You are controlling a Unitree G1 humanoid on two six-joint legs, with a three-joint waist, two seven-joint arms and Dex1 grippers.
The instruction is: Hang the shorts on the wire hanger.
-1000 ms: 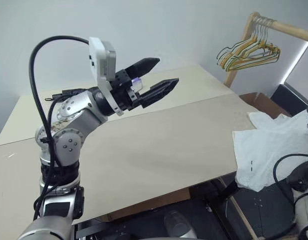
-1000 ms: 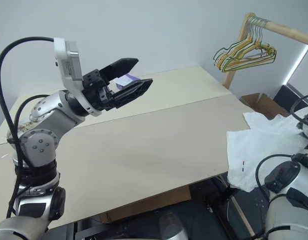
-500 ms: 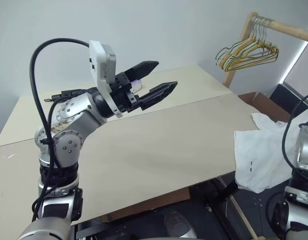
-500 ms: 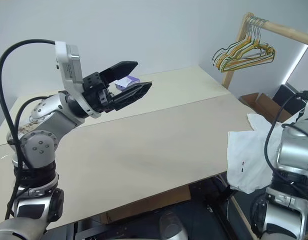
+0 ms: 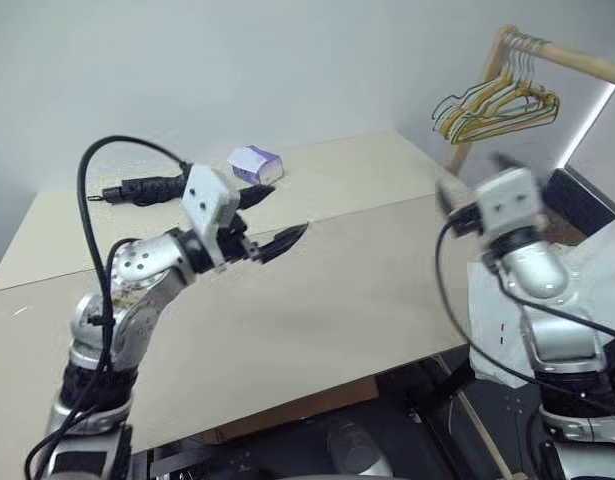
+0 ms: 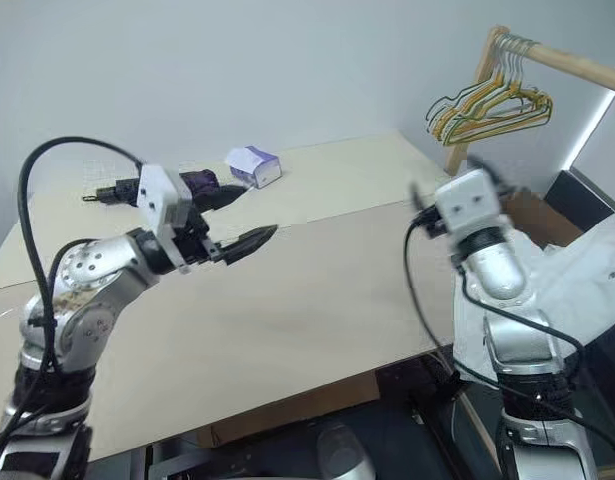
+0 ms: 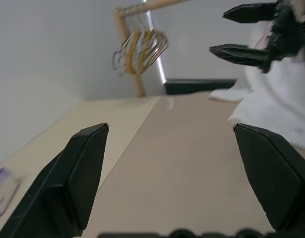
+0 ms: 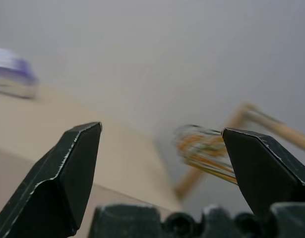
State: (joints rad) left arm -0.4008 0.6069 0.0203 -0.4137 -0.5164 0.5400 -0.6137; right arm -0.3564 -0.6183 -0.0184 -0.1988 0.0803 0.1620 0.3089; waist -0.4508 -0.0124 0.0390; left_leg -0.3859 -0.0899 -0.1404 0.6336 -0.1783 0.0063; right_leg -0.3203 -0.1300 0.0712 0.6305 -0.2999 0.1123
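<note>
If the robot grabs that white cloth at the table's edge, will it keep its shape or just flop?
Probably flop. The shorts already lie rumpled and droop over the table edge, so they look soft and thin. Lifted at one spot, the rest would likely hang down. They seem light, and a push would probably bunch them rather than slide them.

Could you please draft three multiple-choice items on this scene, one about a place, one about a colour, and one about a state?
1. Where do the bunched hangers hang?
A. on a wooden rail
B. on the table's edge
C. on the left pincer

2. What colour is the small box on the table?
A. red
B. purple and white
C. black

3. How does the right pincer stand?
A. shut on the shorts
B. shut, empty
C. open, empty

Answers: 1 A, they hook over the rail at upper right; 2 B, purple and white faces show; 3 C, its fingers stand wide apart with nothing between.
</note>
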